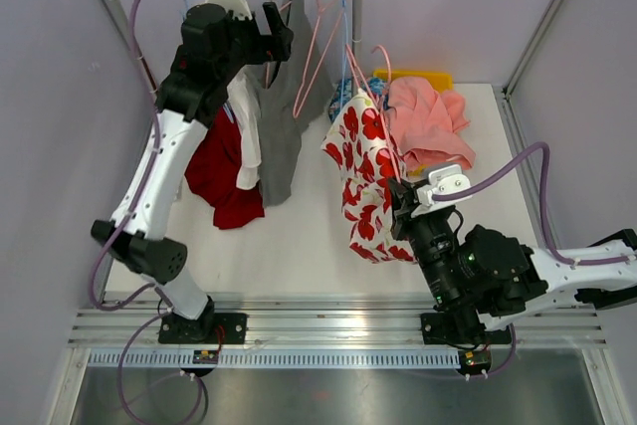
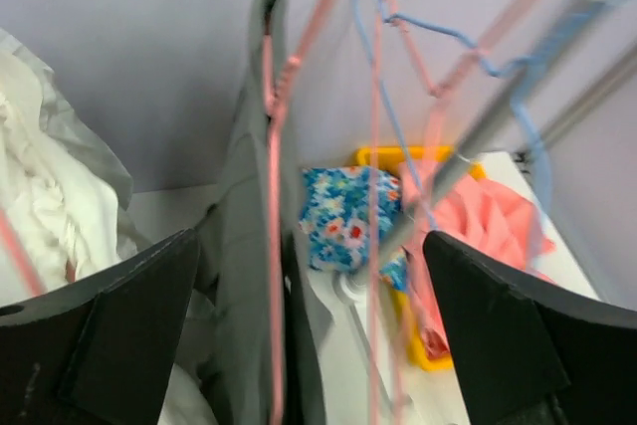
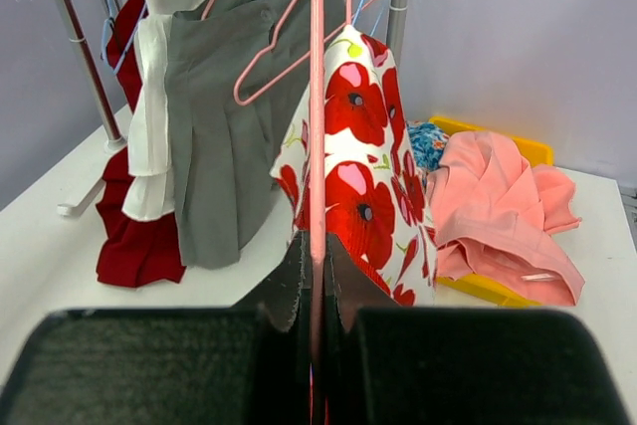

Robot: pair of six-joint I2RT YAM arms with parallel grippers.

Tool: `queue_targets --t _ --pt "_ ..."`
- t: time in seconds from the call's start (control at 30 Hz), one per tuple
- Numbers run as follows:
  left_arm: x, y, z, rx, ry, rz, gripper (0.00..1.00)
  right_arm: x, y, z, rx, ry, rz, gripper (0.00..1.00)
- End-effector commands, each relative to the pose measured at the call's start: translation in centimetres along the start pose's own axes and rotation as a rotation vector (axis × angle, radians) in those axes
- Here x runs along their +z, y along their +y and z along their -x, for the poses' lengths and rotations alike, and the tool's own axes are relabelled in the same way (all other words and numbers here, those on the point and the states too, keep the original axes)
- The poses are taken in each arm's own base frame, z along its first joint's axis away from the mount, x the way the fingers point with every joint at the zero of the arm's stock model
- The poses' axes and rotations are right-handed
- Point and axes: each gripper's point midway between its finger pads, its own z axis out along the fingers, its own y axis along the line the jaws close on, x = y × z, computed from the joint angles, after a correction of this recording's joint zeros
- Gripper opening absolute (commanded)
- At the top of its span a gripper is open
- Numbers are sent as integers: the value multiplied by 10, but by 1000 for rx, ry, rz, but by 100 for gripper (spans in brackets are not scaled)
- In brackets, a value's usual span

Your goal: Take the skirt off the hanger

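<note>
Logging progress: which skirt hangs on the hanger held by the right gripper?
The red-poppy print skirt, on the pink hanger pinched in the right gripper; the grey skirt, white garment and red garment hang further left.

Right wrist view: hanger (image 3: pixel 317 97) wire runs off the top edge, hook unseen. Its lower end vanishes between the right gripper (image 3: pixel 317 281) fingers, whose bases are a dark blur. Part of the skirt (image 3: pixel 363 161) hem sits behind them. Tray (image 3: pixel 523 151) mostly buried under pink cloth (image 3: pixel 503 211); blue floral cloth (image 3: pixel 426 141) only a sliver.

Left wrist view: rail (image 2: pixel 518 97) and wires smeared out of focus; left gripper (image 2: pixel 309 256) fingers (image 2: pixel 129 335) cropped by the bottom edge.

Top view: red garment (image 1: pixel 214 171) partly behind left arm (image 1: pixel 159 156); right fingertips in view at the skirt's right edge.
</note>
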Motion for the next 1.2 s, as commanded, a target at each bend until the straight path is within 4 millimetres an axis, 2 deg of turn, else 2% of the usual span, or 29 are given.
queue_targets --t 0.0,0.03,0.07,0.1,0.13,0.17,0.2,0.27,0.3,0.33,0.37,0.4,0.43,0.47,0.5,0.53,0.57,0.6,0.63,0.67,0.7,0.73,0.8,0.83,0.93,1.03,1.1,1.17 --pt "-76 -41 47 29 -111 -90 99 2 -17 39 109 -55 11 0" --pt "-86 -48 44 46 -101 -93 99 3 -19 42 105 -62 11 0" --pt "-112 -67 43 54 -94 -136 99 4 -18 44 95 -64 11 0" --pt "-122 -75 40 56 -89 -154 99 4 -20 49 89 -68 7 0" --pt "-130 -81 25 60 -48 -174 99 5 -21 52 87 -70 3 0" --pt "-151 -97 25 50 -52 -231 99 6 -21 54 68 -72 1 0" --pt "-160 -105 14 47 -26 -271 99 6 -21 57 75 -78 -1 0" --pt "-167 -121 -34 38 78 -348 99 7 -22 64 80 -87 -4 0" --pt "-190 -129 -37 27 75 -430 99 7 -25 72 88 -93 -4 0" --pt "-197 -134 -51 29 94 -477 99 7 -26 75 93 -96 -2 0" --pt "-195 -141 -93 37 152 -524 99 8 -25 77 85 -96 -4 0" --pt "-212 -147 -95 18 139 -586 99 8 -28 85 101 -102 -3 0" --pt "-217 -154 -102 7 129 -629 99 8 -26 87 98 -104 -1 0" --pt "-223 -163 -125 7 171 -677 99 9 -24 89 87 -104 2 0" --pt "-231 -171 -132 3 178 -718 99 9 -26 94 94 -108 -2 0" --pt "-238 -181 -130 -3 157 -756 99 10 -25 95 89 -108 -3 0" --pt "-250 -197 -139 8 178 -812 99 11 -21 94 74 -107 -7 0" --pt "-254 -205 -140 22 180 -830 99 12 -20 96 78 -109 -10 0" --pt "-261 -221 -152 55 202 -868 99 13 -17 95 73 -109 -10 0" --pt "-260 -228 -153 69 201 -864 99 13 -17 96 83 -112 -14 0" --pt "-262 -237 -147 83 185 -875 99 14 -17 95 85 -110 -18 0" --pt "-265 -251 -155 99 204 -898 99 13 -17 95 88 -109 -18 0" --pt "-265 -263 -146 113 180 -902 99 13 -17 92 99 -103 -25 0" --pt "-266 -271 -150 122 184 -906 99 13 -20 91 107 -101 -29 0" --pt "-263 -280 -148 125 168 -906 99 11 -26 86 131 -91 -38 0" --pt "-257 -287 -157 129 182 -905 99 9 -34 83 158 -78 -43 0" --pt "-252 -291 -165 133 197 -899 88 8 -39 81 177 -73 -47 0" --pt "-244 -292 -170 133 195 -875 65 6 -46 82 200 -72 -51 0"
